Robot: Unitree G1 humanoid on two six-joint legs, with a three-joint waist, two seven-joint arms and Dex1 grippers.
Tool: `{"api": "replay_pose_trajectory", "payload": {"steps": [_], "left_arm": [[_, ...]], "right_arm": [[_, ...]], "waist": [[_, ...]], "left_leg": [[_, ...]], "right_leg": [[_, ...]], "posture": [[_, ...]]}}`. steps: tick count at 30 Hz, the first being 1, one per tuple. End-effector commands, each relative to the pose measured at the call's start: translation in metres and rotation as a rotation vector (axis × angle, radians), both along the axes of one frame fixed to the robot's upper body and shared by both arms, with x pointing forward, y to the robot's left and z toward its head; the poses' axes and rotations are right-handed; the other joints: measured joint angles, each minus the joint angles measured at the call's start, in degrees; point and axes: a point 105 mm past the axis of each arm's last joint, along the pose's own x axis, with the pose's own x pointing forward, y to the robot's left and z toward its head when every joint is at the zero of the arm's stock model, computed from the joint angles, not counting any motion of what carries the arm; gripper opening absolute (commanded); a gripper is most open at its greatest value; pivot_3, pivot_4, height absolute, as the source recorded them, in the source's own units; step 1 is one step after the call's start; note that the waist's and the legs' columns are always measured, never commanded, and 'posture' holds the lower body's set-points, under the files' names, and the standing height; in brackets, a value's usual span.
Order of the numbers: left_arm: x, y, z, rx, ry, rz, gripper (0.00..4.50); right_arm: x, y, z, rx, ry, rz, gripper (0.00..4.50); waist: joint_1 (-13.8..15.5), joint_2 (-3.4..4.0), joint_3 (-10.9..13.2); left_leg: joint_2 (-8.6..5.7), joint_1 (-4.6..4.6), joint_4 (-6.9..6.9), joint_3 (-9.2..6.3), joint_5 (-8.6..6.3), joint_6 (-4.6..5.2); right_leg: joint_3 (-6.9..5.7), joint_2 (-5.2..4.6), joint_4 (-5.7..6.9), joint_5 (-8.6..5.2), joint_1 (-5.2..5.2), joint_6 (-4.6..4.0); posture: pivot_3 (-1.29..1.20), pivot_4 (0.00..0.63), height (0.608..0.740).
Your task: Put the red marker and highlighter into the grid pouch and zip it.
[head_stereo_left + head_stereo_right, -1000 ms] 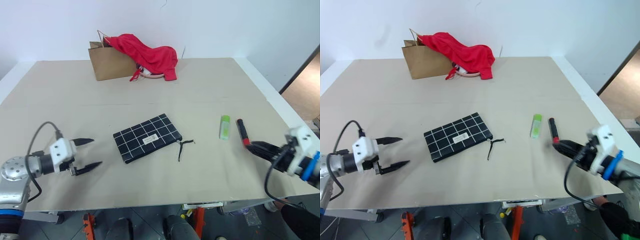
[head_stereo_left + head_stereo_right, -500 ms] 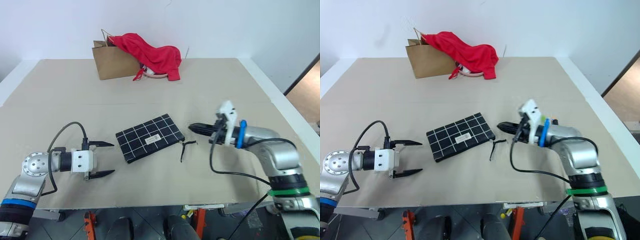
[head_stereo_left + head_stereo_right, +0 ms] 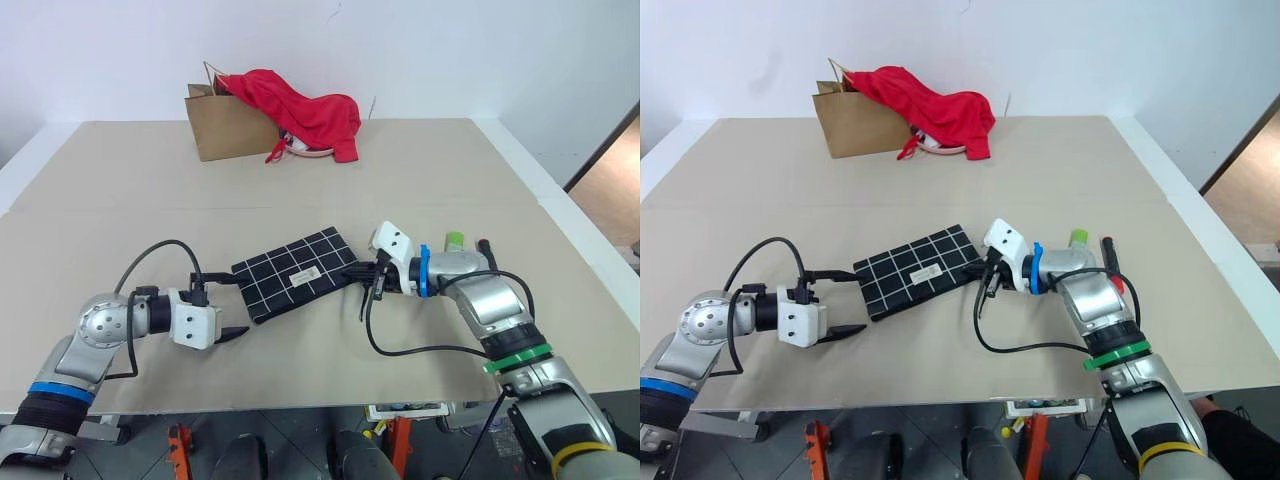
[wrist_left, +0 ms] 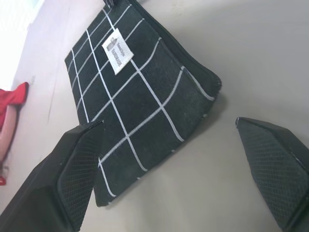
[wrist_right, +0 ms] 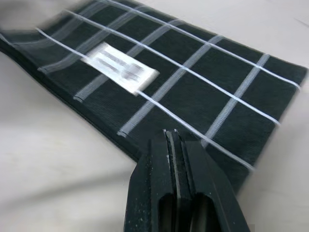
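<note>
The grid pouch lies flat mid-table, still zipped as far as you can tell, so you are at the opening step. Your left gripper is spread wide at its near-left corner, and your right gripper is pinched shut at the zipper end. Next, brace the pouch and draw the pull cord; the white label's print is unreadable.
</note>
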Motion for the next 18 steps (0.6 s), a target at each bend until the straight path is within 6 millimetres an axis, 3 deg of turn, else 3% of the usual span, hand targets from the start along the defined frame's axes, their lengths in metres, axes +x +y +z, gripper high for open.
{"api": "replay_pose_trajectory", "payload": {"steps": [1, 9, 18], "left_arm": [[0.005, -0.008, -0.008, 0.019, -0.025, 0.003, 4.5], [0.021, -0.024, -0.007, -0.031, -0.085, 0.028, 4.5], [0.024, -0.042, -0.01, -0.073, -0.055, 0.041, 4.5]], "right_arm": [[0.006, 0.003, 0.004, -0.059, -0.067, 0.014, 0.08], [0.005, 0.002, 0.007, -0.069, -0.088, 0.042, 0.08], [0.005, 0.003, 0.005, -0.063, -0.073, 0.039, 0.08]], "waist": [[0.01, 0.0, -0.01], [0.06, 0.03, -0.03], [0.03, 0.03, -0.03]], "left_leg": [[0.0, 0.0, 0.0, 0.01, 0.03, 0.03], [-0.03, 0.0, 0.02, 0.0, 0.07, 0.08], [-0.05, -0.01, 0.02, 0.01, 0.09, 0.08]], "right_leg": [[0.0, 0.0, 0.0, 0.02, 0.0, 0.02], [0.02, -0.01, 0.01, 0.19, 0.03, -0.14], [0.06, -0.01, 0.02, 0.22, 0.02, -0.11]], "posture": [[0.0, 0.15, 0.74], [0.0, 0.15, 0.74], [0.0, 0.15, 0.74]]}}
